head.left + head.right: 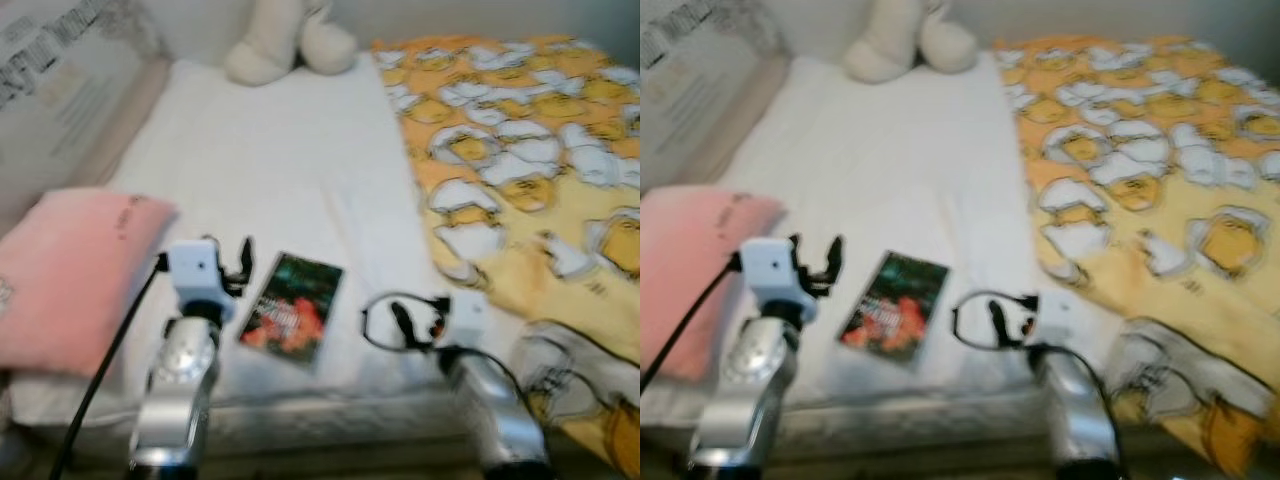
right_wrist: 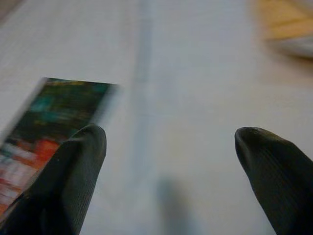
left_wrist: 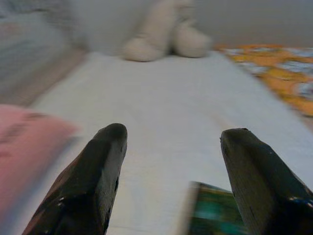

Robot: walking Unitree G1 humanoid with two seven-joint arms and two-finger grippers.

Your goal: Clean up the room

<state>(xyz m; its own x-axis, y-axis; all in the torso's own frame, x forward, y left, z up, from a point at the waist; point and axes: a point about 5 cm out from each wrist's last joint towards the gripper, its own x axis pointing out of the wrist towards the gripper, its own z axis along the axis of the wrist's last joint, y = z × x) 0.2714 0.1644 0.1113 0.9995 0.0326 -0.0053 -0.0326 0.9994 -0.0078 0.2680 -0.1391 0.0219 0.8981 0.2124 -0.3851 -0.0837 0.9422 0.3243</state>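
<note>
Left eye view: book (image 1: pixel 292 307) flat on white bed (image 1: pixel 270 170), near front edge, between left hand (image 1: pixel 232 268) and right hand (image 1: pixel 400 322); pink pillow (image 1: pixel 70 275) at left, yellow blanket (image 1: pixel 530 160) at right, plush toy (image 1: pixel 285 40) far back.

Left wrist view: fingers (image 3: pixel 100 171) spread apart, empty, book corner just beside one.

Right wrist view: fingers (image 2: pixel 73 166) apart, empty, book beside one finger. Probably thin, light, stiff, glossy; best pinched at an edge.

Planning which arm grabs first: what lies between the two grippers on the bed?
In the left eye view, the book lies flat on the white sheet between the left gripper and right gripper.
</note>
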